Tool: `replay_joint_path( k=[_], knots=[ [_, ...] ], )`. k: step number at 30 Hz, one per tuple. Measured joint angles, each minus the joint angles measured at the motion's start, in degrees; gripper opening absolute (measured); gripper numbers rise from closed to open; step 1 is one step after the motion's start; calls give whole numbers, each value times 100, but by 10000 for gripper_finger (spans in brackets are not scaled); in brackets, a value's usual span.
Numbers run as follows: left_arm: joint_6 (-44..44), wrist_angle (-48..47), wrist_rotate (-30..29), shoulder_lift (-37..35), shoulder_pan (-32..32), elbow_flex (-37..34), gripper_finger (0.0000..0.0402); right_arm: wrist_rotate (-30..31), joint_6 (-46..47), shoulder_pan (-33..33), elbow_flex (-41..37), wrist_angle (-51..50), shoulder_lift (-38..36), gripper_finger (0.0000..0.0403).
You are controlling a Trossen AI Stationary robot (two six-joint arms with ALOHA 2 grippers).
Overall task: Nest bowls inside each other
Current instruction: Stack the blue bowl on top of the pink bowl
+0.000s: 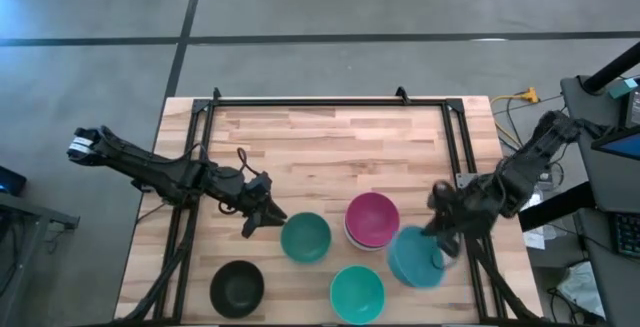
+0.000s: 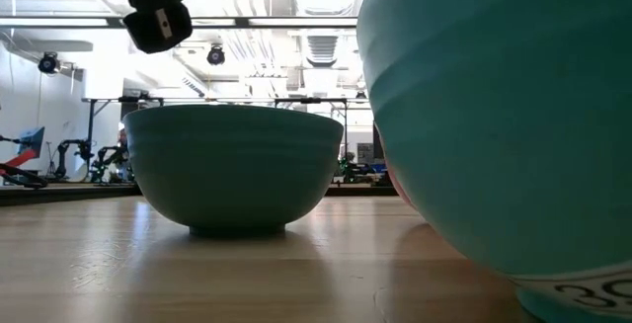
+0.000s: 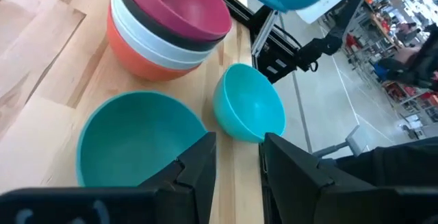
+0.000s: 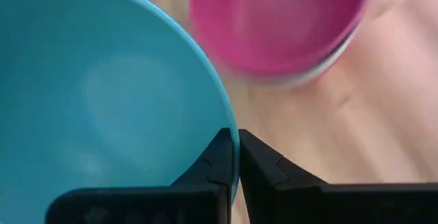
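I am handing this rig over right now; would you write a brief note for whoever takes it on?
Right gripper: shut on the blue bowl at its rim, held beside the stack.
Left gripper: open, empty, near the dark teal bowl.
Stack: magenta on top, then black, white and red-pink bowls nested.
Loose on the table: dark teal bowl, turquoise bowl, black bowl.
Left to do: set the blue bowl into the stack, then nest the three loose ones.
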Motion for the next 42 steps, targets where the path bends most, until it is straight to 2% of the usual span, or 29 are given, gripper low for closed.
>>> replay_joint_path(
  k=[4,8,12,15,18,21,26,42],
  knots=[
    [1,145,-53,94,0,0,109,77,-547,-1119,825,-563,373,11],
    [-4,530,-50,244,0,-2,109,35,-1552,-2131,1738,-545,913,12],
    [-8,898,60,390,-9,-2,109,-802,-2454,-2979,2597,-752,1590,12],
    [-7,998,63,399,-47,-2,109,-1417,-2924,-3406,3139,-1527,2124,12],
    [-8,967,67,399,-77,-2,109,-1576,-3363,-3625,3504,-2447,2611,12],
    [-8,977,72,386,-104,-2,109,-1627,-3742,-3741,3625,-2773,2912,12],
    [-6,972,74,392,-120,-2,109,-1982,-4160,-3827,3618,-2717,3193,13],
    [44,923,67,392,-122,-2,109,-2006,-4939,-3844,3605,-2491,3873,13]
  ],
)
